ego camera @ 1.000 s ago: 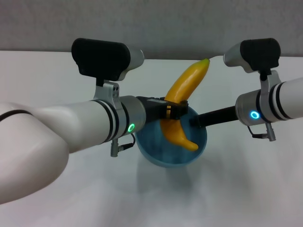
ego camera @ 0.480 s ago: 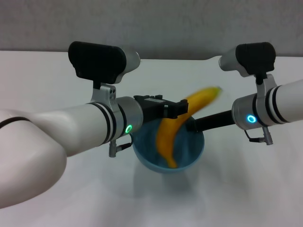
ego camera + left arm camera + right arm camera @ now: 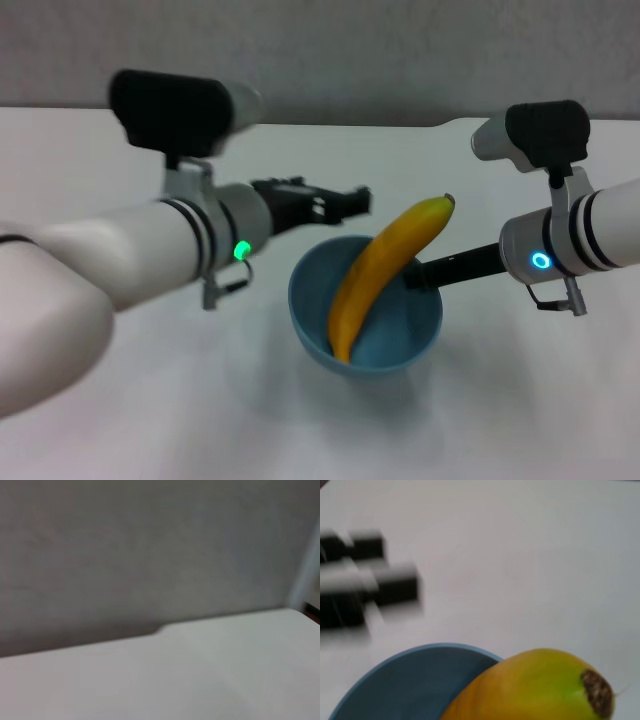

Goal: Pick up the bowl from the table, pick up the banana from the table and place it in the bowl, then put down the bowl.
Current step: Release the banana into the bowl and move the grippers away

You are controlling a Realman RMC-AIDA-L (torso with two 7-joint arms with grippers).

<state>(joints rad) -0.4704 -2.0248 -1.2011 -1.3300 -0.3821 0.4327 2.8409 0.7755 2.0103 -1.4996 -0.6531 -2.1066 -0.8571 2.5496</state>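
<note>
Across the right wrist view, banana (image 3: 530,690) tip overhangs bowl (image 3: 410,680) rim.

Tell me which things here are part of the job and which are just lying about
Part of the job:
bowl, held at its rim by the right claw
banana, lying in the bowl
left claw, open, clear of the banana
table

Just lying about:
nothing else visible
</note>
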